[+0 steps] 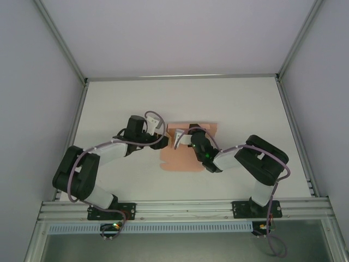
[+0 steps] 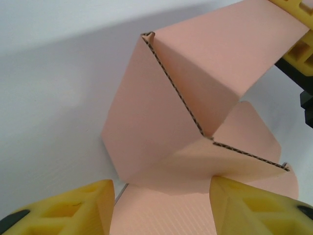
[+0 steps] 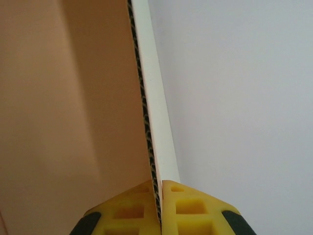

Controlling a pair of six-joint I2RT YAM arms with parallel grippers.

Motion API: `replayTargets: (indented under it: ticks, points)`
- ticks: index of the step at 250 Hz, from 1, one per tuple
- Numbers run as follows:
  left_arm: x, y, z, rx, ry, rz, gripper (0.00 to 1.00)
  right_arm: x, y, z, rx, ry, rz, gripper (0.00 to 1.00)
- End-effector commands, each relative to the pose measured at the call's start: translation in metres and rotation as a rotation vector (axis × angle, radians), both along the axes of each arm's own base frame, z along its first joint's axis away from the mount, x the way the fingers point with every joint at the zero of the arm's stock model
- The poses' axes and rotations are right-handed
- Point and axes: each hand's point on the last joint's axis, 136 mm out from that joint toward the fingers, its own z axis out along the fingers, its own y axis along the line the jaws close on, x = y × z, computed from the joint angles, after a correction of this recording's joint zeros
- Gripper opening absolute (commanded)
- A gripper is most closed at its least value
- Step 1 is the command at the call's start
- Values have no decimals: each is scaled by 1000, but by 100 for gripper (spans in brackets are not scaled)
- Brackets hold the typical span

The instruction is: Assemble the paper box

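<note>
Pink corrugated card, the box (image 1: 177, 161) sits half-raised at the middle of the table (image 1: 245, 109), between the two arms. One panel stands up with a side flap folded in against it, and the rest lies flat. The right gripper (image 3: 160, 188) is clamped on the edge of a raised wall. The left gripper (image 2: 161, 188) has its fingers (image 2: 83, 205) apart astride a low flap, gripping nothing I can see. Looks like wall-folding; next, I reckon, the left must pinch that flap and swing it up.

A white table (image 1: 245, 109) lies inside pale grey walls (image 1: 163, 33), with slim metal posts (image 1: 60, 41) running up the corners. Along its near edge sits a metal rail (image 1: 185, 207), and below that what looks like a slotted strip (image 1: 180, 226).
</note>
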Motion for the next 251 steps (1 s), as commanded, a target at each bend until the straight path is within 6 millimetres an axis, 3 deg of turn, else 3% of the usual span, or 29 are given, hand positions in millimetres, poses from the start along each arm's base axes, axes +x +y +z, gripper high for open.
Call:
replayTargets:
  ticks: [1,37,76,144,176,219,251]
  points:
    - [17,-4,3,-7,-99,11,53,-16,7,-27,-4,50,57,0]
    - [20,-4,-8,2,-130,21,53,-28,3,-57,-88,121,67,0]
    - [12,-17,-10,-11,-202,-16,50,-31,4,-71,-144,155,70,0]
    - [15,8,-22,28,-236,80,45,-31,-14,-90,-302,116,27,0]
    - [21,10,-15,16,-243,83,44,-34,-14,-92,-323,122,29,0]
    - [24,-10,0,-14,-311,-40,50,-37,-15,-95,-337,144,25,0]
    - [25,-26,-9,22,-331,-104,51,-38,-14,-99,-323,174,25,0]
